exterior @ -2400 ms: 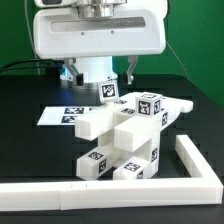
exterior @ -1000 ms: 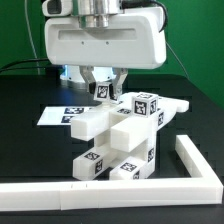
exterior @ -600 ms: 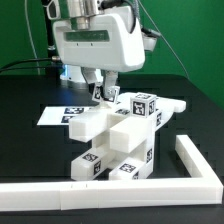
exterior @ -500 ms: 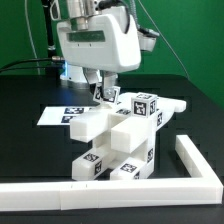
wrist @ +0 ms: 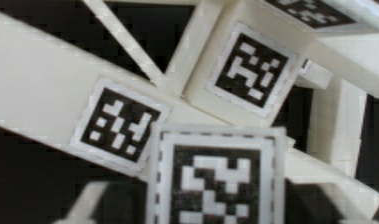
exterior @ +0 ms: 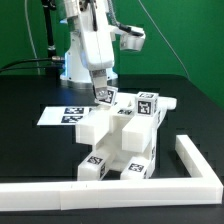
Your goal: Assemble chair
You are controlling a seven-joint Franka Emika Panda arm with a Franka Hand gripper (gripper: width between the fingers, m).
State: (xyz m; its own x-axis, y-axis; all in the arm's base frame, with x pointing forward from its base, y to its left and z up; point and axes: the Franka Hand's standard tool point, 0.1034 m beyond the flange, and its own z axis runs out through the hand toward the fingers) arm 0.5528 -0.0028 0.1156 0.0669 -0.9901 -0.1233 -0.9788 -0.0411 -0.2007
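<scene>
The chair [exterior: 118,140] looks like hard white plastic, smooth with a soft shine. Its square tags [exterior: 145,103] look like flat printed paper in black and white, not shiny. The worktop [exterior: 30,140] is black and matt, like cloth or rubber. The marker board [exterior: 55,115] is thin, flat and white. The border rail [exterior: 190,160] is smooth white plastic. The robot arm [exterior: 90,45] has glossy white plastic.
</scene>
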